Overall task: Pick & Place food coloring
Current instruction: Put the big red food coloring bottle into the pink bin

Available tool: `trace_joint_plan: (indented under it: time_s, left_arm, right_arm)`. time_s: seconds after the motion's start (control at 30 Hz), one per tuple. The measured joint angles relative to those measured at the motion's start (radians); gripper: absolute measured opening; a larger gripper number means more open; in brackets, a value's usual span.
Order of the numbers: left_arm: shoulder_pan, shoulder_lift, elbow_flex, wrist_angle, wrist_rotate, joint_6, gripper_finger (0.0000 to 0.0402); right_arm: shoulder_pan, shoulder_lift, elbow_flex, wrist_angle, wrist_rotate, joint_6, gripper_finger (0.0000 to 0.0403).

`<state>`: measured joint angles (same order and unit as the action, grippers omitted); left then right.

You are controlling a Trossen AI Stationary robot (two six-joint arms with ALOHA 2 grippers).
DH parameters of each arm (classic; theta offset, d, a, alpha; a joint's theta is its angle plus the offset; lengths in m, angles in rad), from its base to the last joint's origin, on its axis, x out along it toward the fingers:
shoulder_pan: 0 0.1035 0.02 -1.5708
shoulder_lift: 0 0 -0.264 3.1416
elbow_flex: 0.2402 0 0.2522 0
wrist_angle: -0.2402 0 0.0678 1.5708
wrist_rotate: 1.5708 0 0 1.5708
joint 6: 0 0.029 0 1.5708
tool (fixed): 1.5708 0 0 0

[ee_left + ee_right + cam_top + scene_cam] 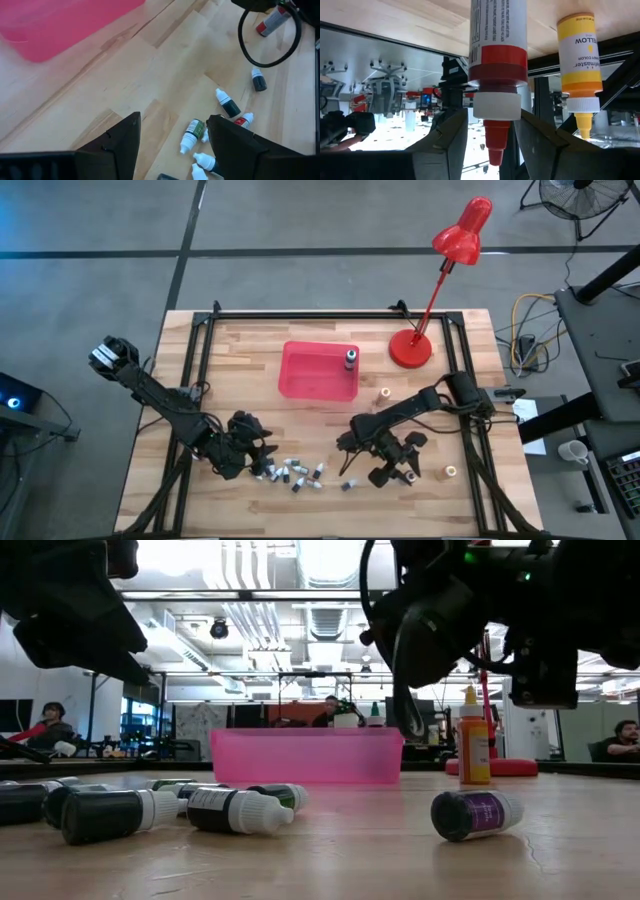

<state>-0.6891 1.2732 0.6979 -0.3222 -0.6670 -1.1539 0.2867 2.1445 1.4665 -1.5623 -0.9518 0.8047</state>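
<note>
Several small white-capped food coloring vials point(295, 472) point(235, 810) lie on their sides on the wooden table. My left gripper point(255, 452) point(172, 117) hovers open just left of them. A red-capped tube point(497, 50) point(271, 21) and a yellow bottle point(577, 55) point(474, 745) stand upright on their bases at the near right. My right gripper point(395, 470) point(492, 112) is open around the tube, one finger close on each side of its cap end. One vial point(351, 359) stands in the red tray point(320, 385). My right gripper has its fingers point(452, 135) close beside the tube's white collar point(496, 106), coming at it nearly level. Whether they touch it I cannot tell. The tube stands upright on the table on its own base.
A purple vial point(475, 813) point(348, 484) lies alone between the two grippers. The red desk lamp's base point(410, 348) stands at the far right, beside the tray. Two bottles stand upright on the right half. A black frame point(300, 314) edges the table.
</note>
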Motion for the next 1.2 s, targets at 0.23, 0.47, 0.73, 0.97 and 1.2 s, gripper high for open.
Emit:
trace_joint_plan:
  time_s: [0.23,0.47,0.73,0.97,1.2]
  left_arm:
    - [0.000,0.000,0.000,0.000,0.000,0.008,0.0202]
    - [0.000,0.000,0.000,0.000,-0.002,0.021,0.0202]
    - [0.000,0.000,0.000,-0.006,-0.004,0.022,0.0202]
    - [0.000,0.000,0.000,-0.019,-0.007,0.022,0.0202]
    - [0.000,0.000,0.000,-0.020,-0.026,0.019,0.0202]
  right_arm:
    - [0.001,-0.005,0.034,0.003,0.040,-0.005,0.0173]
    - [0.001,-0.013,0.045,0.002,0.167,0.000,0.0198]
    - [0.002,-0.024,0.045,0.005,0.240,-0.024,0.0233]
    - [0.031,-0.103,0.061,0.022,0.435,-0.117,0.0261]
    - [0.074,-0.254,0.064,0.242,0.605,-0.196,0.0271]
